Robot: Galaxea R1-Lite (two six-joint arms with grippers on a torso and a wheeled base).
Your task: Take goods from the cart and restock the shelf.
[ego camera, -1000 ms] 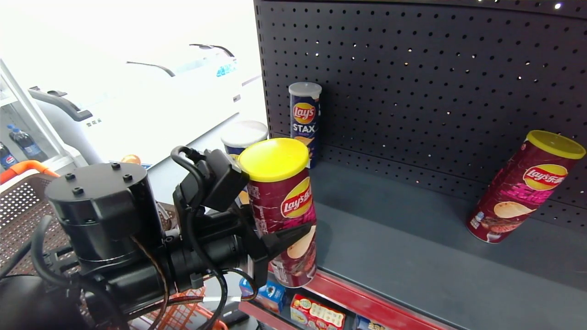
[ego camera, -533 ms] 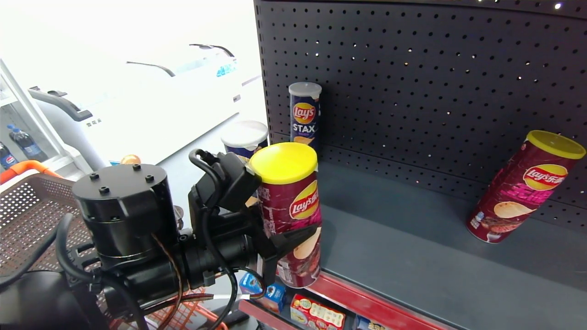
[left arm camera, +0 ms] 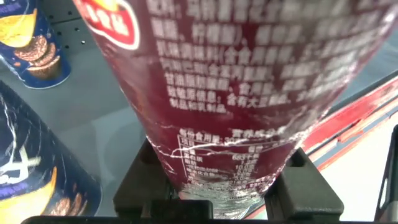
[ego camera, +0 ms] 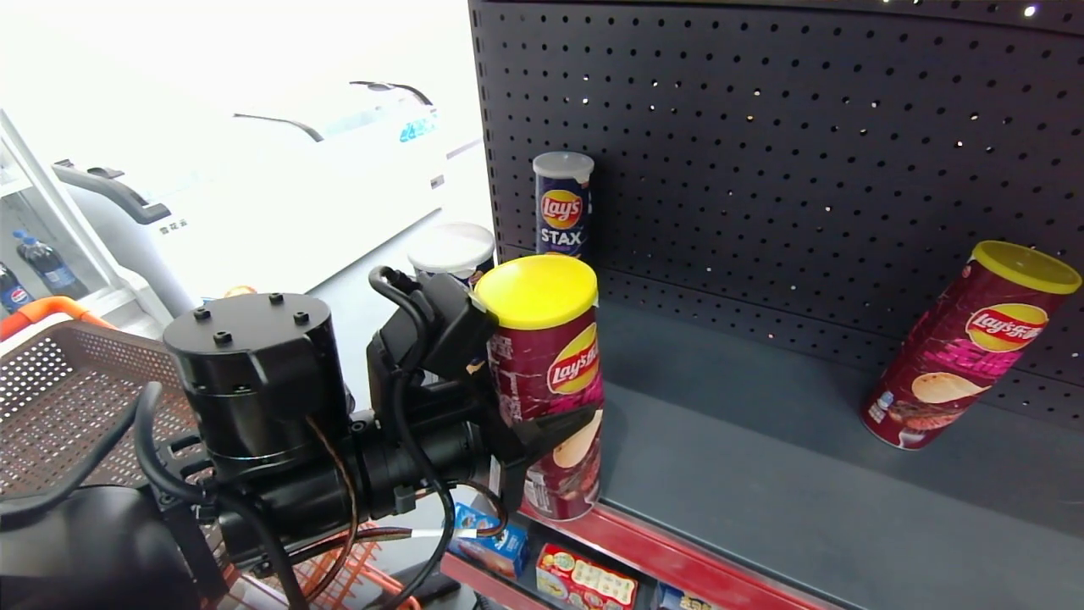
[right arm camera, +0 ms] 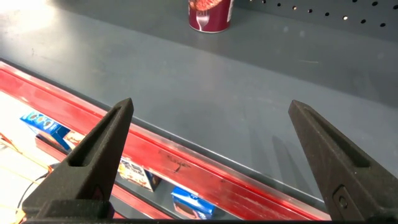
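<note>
Maroon with a yellow lid, the chip can (ego camera: 549, 364) stands upright at centre frame in the head view, gripped low on its body by your left gripper (ego camera: 546, 428). The jaws are closed against the can's sides. In the left wrist view the black fingers (left arm camera: 146, 186) press on either side of the can (left arm camera: 249, 93) near its base. Its bottom sits at the red edge (ego camera: 677, 559) of the dark grey shelf (ego camera: 762, 440), but you cannot tell whether it touches the deck.

Your right gripper (right arm camera: 214, 162) hangs over the front of the shelf (right arm camera: 217, 81) with its jaws spread wide and nothing between them.

At the far right of the head view, a can (ego camera: 965, 347) of the same maroon kind stands upright near the pegboard (ego camera: 762, 127), well apart from the held one. The right wrist view catches its base (right arm camera: 210, 14) at the top of the frame.

A blue can (ego camera: 562, 216) stands upright against the pegboard, upper centre. A second blue can (ego camera: 451, 250) with a white lid stands just left of it, partly hidden behind the arm.

The cart (ego camera: 51, 381), a brown perforated basket with an orange rail, fills the lower left. Small boxes (ego camera: 584, 580) lie on the tier below the red edge.
</note>
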